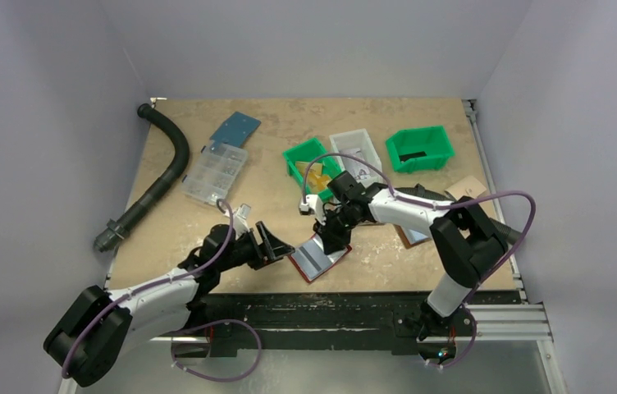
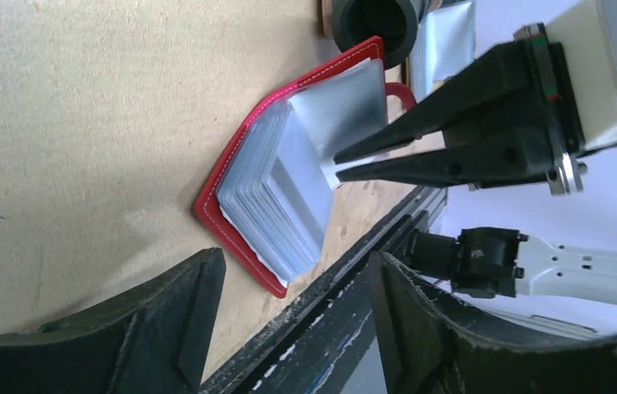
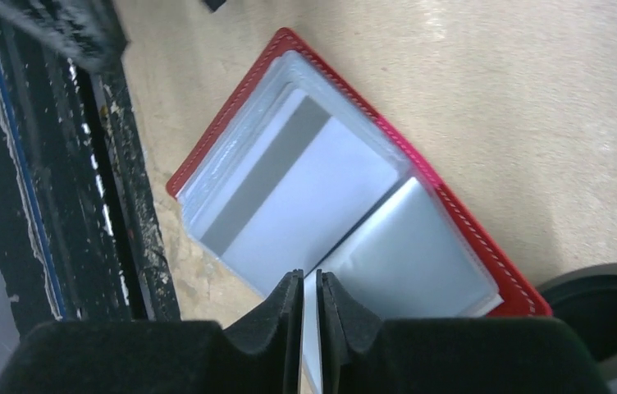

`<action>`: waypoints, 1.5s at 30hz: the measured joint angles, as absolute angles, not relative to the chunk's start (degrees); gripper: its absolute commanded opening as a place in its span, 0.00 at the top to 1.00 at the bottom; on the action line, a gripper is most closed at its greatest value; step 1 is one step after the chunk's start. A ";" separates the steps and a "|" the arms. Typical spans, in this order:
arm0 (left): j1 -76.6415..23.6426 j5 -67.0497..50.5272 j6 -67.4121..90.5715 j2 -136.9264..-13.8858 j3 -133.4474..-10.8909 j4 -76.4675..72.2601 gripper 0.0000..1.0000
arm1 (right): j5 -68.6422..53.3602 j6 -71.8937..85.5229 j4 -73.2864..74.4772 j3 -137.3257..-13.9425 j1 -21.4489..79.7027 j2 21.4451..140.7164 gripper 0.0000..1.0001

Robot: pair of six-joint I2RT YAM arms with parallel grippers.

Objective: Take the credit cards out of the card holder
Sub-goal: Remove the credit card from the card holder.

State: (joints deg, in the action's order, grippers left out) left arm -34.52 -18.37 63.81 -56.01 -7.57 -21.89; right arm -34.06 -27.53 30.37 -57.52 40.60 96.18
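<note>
1 card holder (image 1: pixel 318 257) lies open, long axis diagonal; right gripper (image 3: pixel 310 277) closes over it, still empty, left gripper (image 2: pixel 293 261) gapes empty.

Pale grey walls (image 1: pixel 305 41) enclose a tan tabletop (image 1: pixel 371 115).

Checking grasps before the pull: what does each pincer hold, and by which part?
Right pincer holds nothing yet, its tips still apart at a thin pale sheet, card or pocket leaf; left pincer is open, holding nothing.
</note>
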 measured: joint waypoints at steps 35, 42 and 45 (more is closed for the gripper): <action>-44.95 -9.56 70.39 -69.65 -7.31 -41.36 0.51 | -30.79 -16.88 25.50 -57.84 39.24 100.14 0.96; -45.15 -8.91 71.13 -71.55 -7.42 -44.16 0.53 | -30.76 -16.86 25.63 -57.98 39.24 100.14 0.97; -45.15 -8.71 71.59 -73.08 -7.42 -45.30 0.53 | -30.76 -16.84 25.65 -58.02 39.24 100.14 0.97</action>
State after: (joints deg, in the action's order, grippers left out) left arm -45.15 -8.71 71.59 -73.08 -7.42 -45.30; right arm -30.76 -16.84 25.65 -58.02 39.24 100.14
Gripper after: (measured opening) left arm 0.475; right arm 0.069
